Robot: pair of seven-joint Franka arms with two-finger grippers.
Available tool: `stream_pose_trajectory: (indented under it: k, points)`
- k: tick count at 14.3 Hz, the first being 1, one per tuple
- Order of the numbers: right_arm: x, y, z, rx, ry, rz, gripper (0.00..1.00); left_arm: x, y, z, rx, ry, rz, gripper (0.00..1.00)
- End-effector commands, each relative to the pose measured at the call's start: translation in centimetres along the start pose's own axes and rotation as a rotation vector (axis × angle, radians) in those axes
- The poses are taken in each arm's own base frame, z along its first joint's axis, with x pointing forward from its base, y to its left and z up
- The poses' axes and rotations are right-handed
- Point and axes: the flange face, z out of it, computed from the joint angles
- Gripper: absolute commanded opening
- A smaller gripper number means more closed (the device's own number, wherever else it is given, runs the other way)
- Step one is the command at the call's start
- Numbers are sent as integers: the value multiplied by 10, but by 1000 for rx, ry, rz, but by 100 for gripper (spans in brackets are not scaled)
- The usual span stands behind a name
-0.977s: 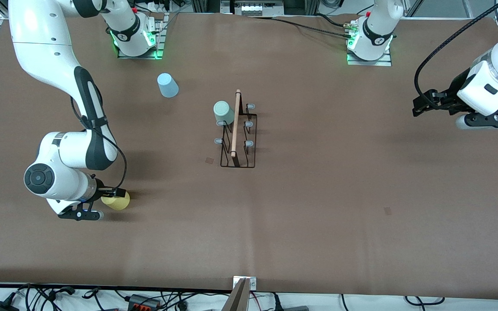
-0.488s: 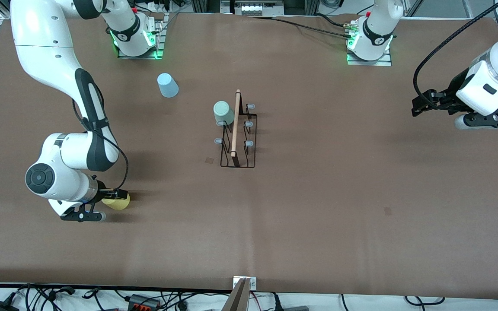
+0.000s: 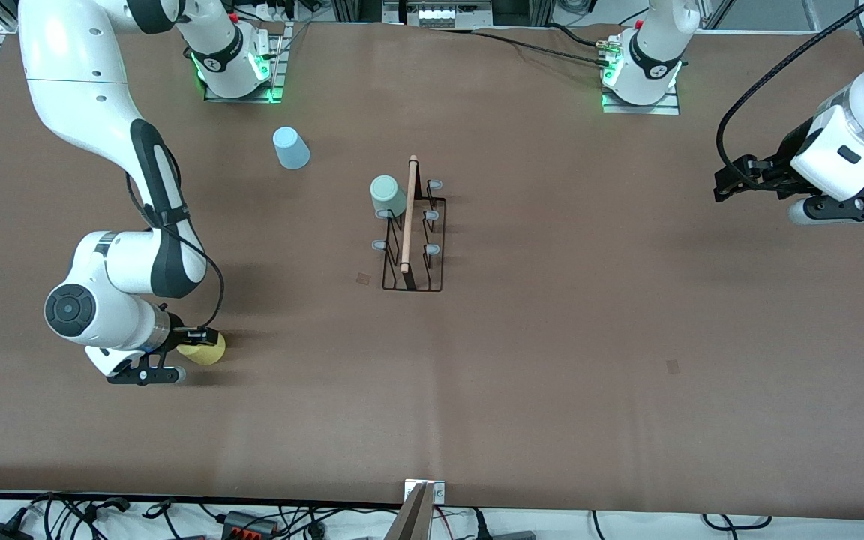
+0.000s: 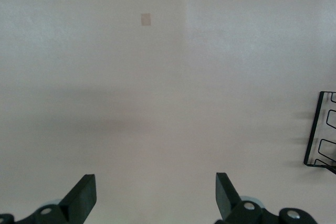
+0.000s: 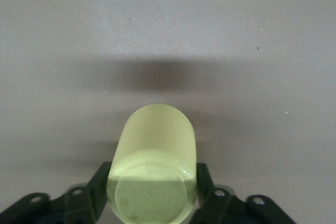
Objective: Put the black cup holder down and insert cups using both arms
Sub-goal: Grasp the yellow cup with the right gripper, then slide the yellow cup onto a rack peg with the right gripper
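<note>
right gripper (image 3: 193, 339) closing on yellow cup (image 3: 205, 349) at table level, left gripper (image 4: 152, 192) spread wide and empty over bare table (image 3: 552, 337), waiting, mint cup (image 3: 386, 195) on black cup holder (image 3: 413, 247)

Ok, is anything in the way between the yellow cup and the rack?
Nothing visible: bare table lies between the yellow cup, being gripped by the right gripper, and the rack. The green cup fills one peg.

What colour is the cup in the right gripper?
Pale yellow cup, being clamped in the right gripper; the right wrist view shows it best.
</note>
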Motion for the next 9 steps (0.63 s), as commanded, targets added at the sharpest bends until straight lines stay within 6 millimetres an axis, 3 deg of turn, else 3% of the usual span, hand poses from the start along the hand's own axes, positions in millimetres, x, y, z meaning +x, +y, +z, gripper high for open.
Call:
stream_pose_trajectory:
  k: [1,4,9]
  points:
    - [4,-1,1,21,1,-21,27,-1,1,-6,15,1,-6,100]
    - [2,-22,-26,31,7,-40,20,-1,0,-5,17,-2,-6,100]
    - [-24,-100,-112,62,-25,-75,20,-1,-1,-6,20,-2,0,100]
